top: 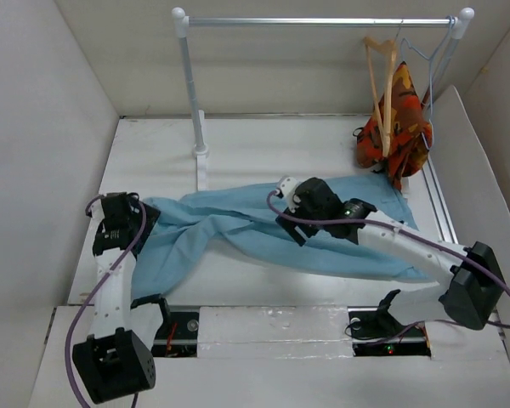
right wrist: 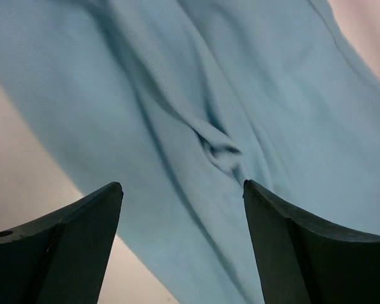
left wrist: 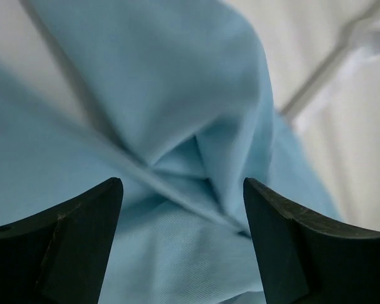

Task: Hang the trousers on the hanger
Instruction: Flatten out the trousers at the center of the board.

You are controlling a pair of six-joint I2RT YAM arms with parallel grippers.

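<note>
The light-blue trousers (top: pixel 238 229) lie spread across the table, legs running left and right. The tan wooden hanger (top: pixel 382 76) hangs from the rail at the back right. My left gripper (top: pixel 123 223) is open over the trousers' left end; in the left wrist view the cloth (left wrist: pixel 177 158) fills the space between its jaws (left wrist: pixel 183 240). My right gripper (top: pixel 291 212) is open just above the trousers' middle; in the right wrist view a fold of cloth (right wrist: pixel 221 149) lies ahead of its jaws (right wrist: pixel 183 247). No button shows.
A white clothes rail (top: pixel 323 21) stands at the back on a post (top: pixel 191 93). An orange-red patterned garment (top: pixel 395 127) and a thin wire hanger (top: pixel 429 59) hang at its right end. White walls close in on both sides.
</note>
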